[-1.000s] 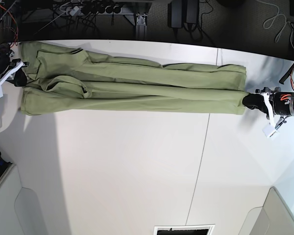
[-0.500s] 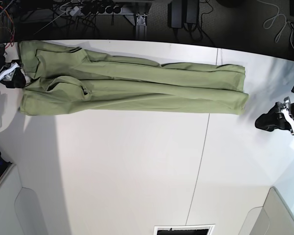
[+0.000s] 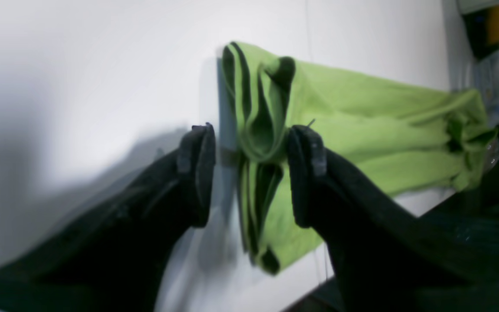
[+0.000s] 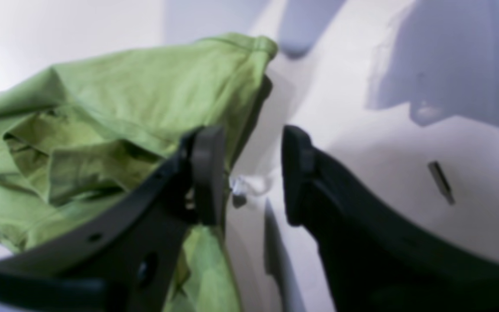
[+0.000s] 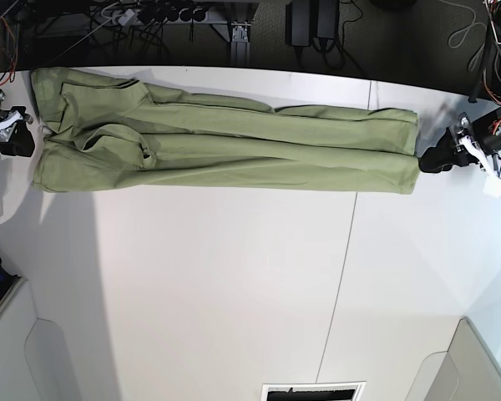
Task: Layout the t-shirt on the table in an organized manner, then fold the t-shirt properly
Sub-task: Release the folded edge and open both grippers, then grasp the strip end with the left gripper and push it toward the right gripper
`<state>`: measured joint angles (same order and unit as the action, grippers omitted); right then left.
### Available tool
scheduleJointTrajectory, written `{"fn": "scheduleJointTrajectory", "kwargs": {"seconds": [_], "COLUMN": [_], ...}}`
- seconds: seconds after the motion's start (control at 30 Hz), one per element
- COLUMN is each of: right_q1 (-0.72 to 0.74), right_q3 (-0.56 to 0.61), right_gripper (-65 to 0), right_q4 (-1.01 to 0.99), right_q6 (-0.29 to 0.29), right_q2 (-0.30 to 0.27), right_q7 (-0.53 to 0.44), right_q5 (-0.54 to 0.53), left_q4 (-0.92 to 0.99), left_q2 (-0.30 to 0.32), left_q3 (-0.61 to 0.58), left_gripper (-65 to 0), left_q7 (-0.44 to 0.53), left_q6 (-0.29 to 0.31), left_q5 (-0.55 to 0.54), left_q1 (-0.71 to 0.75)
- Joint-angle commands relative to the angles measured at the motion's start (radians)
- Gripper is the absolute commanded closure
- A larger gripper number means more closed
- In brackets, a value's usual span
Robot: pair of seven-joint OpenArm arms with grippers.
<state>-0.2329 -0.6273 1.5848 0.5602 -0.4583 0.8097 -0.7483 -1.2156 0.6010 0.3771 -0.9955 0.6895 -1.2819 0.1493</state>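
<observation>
Regrasping for the next fold, by the look of it: t-shirt [image 5: 225, 142] already gathered into a long narrow strip across the far part of the tabletop [image 5: 234, 284], parallel to the far edge. Layout apparently done; lengthwise folds in place; crosswise fold not yet made.

Left gripper [image 5: 441, 159] at the strip's hem-side end, jaws parted about half way. Left wrist view: jaws straddling the layered end of the t-shirt, cloth edge between the pads, nothing pinched; contact with the cloth not clear from the blur.

Right gripper [image 5: 15, 138] at the opposite end of the t-shirt, beside the bunched sleeve area. Right wrist view: jaws apart about half way, gap showing bare tabletop, cloth lying beside and under one finger, nothing held.

Next move, as judged: close both jaws on all layers at each end, lift slightly, bring one end of the t-shirt over toward the other. Needs every layer caught; stacked edges at the left gripper's end look loose and could slip apart.

Around the t-shirt: thin dark seam line [image 5: 342, 276] crossing the tabletop on the near side of the strip; cables and equipment [image 5: 192, 17] beyond the far edge, close behind the t-shirt. Near side of the tabletop open for the fold. Wrinkled bunch near the right gripper likely to make an uneven fold.
</observation>
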Motion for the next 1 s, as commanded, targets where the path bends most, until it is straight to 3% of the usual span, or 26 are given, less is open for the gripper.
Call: {"fn": "scheduleJointTrajectory", "kwargs": {"seconds": [0.0, 0.3, 0.53, 0.6, 0.7, 0.73, 0.97], "right_q1": [0.008, 0.008, 0.008, 0.008, 0.008, 0.008, 0.008], "right_q3": [-0.010, -0.010, -0.010, -0.010, -0.010, -0.010, -0.010], "right_gripper": [-22.5, -22.5, -22.5, -22.5, -22.5, -22.5, -22.5], "right_q4": [0.018, 0.018, 0.018, 0.018, 0.018, 0.018, 0.018], "right_q6": [0.002, 0.002, 0.002, 0.002, 0.002, 0.002, 0.002], "right_q2": [-0.020, -0.021, -0.020, -0.020, -0.020, -0.020, -0.021], "right_q7": [-0.019, -0.016, -0.020, -0.020, -0.020, -0.021, -0.021], "right_q5": [-0.019, -0.018, -0.018, -0.018, -0.018, -0.018, -0.018], "left_q4": [-0.001, 0.008, 0.008, 0.008, 0.008, 0.008, -0.013], "left_q2": [0.006, -0.071, -0.080, -0.080, -0.080, -0.080, -0.031], "left_q3": [0.009, 0.008, -0.070, -0.100, -0.137, -0.140, -0.090], "left_gripper": [-30.2, -30.1, -29.3, -21.9, -2.7, 0.0, 0.0], "left_q7": [0.025, 0.023, 0.019, 0.020, 0.024, 0.032, 0.208], "left_q6": [0.009, 0.009, 0.009, 0.009, 0.009, 0.009, 0.009], "left_q5": [-0.014, 0.009, 0.022, 0.022, 0.029, 0.038, 0.287], "left_q1": [-0.011, -0.013, -0.011, -0.011, -0.011, -0.011, -0.068]}}
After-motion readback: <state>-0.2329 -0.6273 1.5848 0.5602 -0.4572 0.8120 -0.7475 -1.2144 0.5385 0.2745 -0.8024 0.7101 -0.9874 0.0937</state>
